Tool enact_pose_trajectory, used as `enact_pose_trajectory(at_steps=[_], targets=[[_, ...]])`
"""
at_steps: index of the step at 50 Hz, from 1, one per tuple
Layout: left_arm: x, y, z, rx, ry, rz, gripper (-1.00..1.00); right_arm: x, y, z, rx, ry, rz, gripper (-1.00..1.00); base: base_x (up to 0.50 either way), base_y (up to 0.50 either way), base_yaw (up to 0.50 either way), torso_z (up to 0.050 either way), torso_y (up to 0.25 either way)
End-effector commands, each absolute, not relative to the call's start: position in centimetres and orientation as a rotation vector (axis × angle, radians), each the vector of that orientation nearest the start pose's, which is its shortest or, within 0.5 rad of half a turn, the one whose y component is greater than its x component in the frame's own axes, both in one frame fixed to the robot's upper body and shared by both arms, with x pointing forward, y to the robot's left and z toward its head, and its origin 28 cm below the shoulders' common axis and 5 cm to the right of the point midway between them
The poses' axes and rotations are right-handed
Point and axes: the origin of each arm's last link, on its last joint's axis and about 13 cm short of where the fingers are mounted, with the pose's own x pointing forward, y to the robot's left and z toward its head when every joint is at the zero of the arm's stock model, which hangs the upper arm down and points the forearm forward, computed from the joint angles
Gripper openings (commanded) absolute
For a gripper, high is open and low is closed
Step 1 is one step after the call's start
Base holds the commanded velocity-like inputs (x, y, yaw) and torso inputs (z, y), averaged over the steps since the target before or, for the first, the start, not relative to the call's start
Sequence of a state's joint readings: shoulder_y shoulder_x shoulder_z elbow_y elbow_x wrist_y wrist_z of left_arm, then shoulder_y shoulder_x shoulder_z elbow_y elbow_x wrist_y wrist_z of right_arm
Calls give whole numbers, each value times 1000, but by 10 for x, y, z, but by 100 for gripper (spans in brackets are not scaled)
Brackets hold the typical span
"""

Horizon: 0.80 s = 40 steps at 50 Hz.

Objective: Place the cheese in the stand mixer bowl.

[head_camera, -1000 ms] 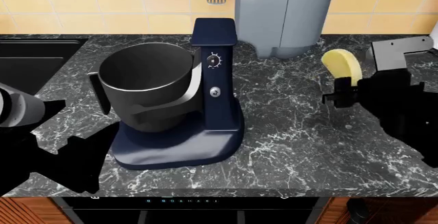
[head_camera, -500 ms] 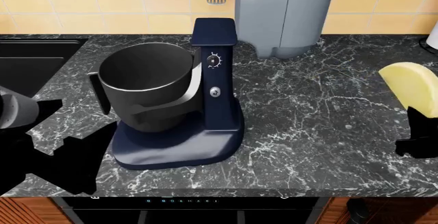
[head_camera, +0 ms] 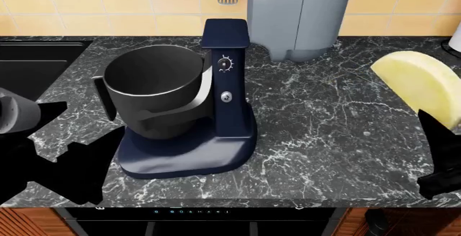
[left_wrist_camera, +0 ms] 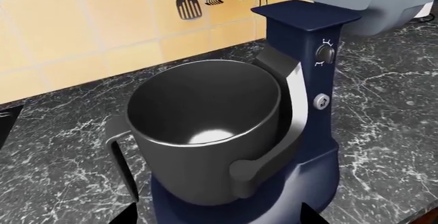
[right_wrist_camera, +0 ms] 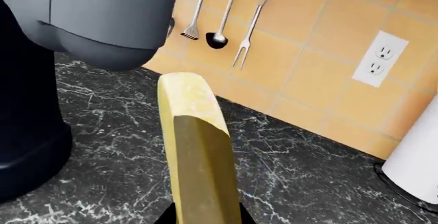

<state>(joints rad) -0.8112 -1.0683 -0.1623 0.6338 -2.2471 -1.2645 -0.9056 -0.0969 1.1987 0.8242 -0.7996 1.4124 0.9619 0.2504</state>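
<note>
Even, bright, sharp simulator light

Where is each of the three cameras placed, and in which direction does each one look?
Head view: from the robot's head, down over the counter at the mixer bowl; the left gripper and the right gripper holding the cheese show at the edges.
Left wrist view: near the left gripper, facing into the mixer bowl; only dark fingertips show.
Right wrist view: near the right gripper, facing the tiled wall; the cheese stands in front.
Shared: head and left wrist see the bowl; head and right wrist see the cheese.
</note>
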Motion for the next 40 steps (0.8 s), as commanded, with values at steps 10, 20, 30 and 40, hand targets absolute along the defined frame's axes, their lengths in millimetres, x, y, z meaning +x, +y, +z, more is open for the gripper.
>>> enact_pose_trajectory(at_steps=[10,20,30,40], targets=[[140,294,294,145,224,-387,100,144,-190,271,-459,18,438,-100,0,0,0,0,0],[137,293,299,148,212,-411,100,146,-189,254,-357,97,529,-100,0,0,0,0,0],[136,280,319,-57,174,-791,100,184,-164,284,-422,-17,601,-100,0,0,0,0,0],[134,278,324,-91,206,-1009,100,200,-156,281,-379,-25,659,-100,0,0,0,0,0]])
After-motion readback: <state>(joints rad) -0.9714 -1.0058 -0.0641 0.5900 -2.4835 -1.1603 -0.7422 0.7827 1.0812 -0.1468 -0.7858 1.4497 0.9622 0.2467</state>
